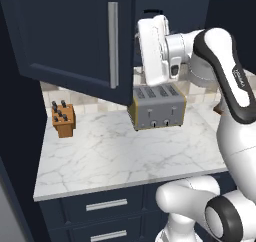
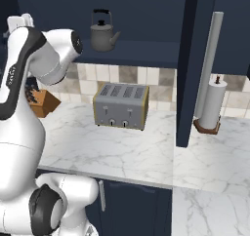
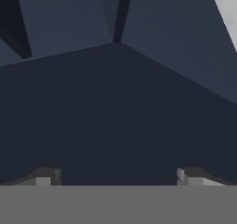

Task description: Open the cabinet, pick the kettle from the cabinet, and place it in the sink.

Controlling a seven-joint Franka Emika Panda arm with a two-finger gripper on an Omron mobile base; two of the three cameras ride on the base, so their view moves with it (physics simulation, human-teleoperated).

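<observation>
White marble countertop (image 2: 122, 147) is seen running below the cabinet (image 2: 146, 15), whose doors (image 1: 70, 36) are swung open. Inside, on the cabinet's shelf, the kettle (image 2: 102, 32) is seen standing upright, spout to the right. A silver toaster (image 2: 121, 106) is set on the counter beneath it, with a knife block (image 1: 63, 119) to the left and a paper towel roll (image 2: 213, 105) to the right. The gripper (image 3: 118, 177) is held with fingers spread wide, facing dark cabinet panels, nothing between them.

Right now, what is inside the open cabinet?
The kettle stands alone on the cabinet shelf, spout to the right. The robot's arm hides the shelf's left end, and an open door hides its right end.
</observation>
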